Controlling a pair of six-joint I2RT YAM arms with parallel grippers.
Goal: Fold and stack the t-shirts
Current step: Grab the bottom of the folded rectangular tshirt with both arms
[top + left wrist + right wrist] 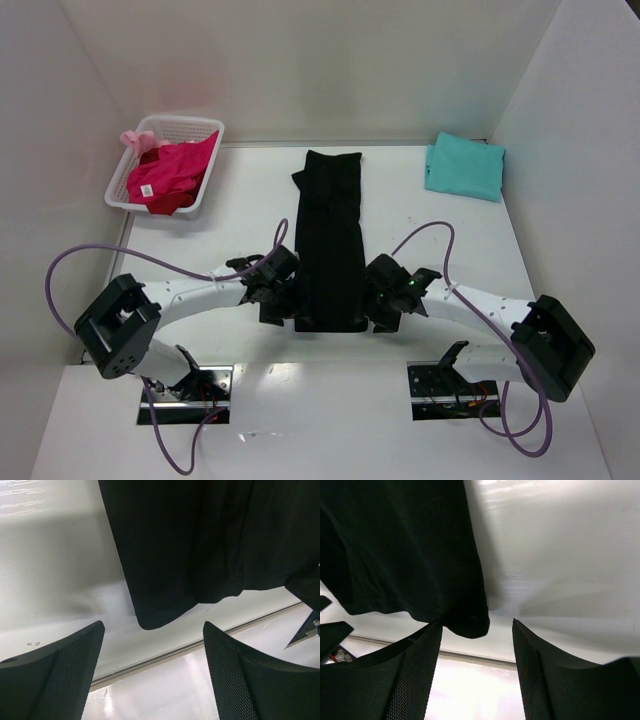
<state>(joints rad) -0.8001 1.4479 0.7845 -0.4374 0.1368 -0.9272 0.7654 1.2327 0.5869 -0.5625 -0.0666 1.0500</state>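
The black t-shirt (330,240) lies in a long strip down the middle of the worktop (200,230), its near end just where the left hand (153,625) and the right hand (476,622) can each take a corner. Both hands are spread apart and hold nothing, with a bottom corner in front of each. There is bare worktop on both sides, and the teal t-shirt (465,167) and the pink t-shirt (170,175) in its basket (125,200) sit far back.

A glossy white table (250,210) enclosed by plain white walls (350,60) catches bright glare.
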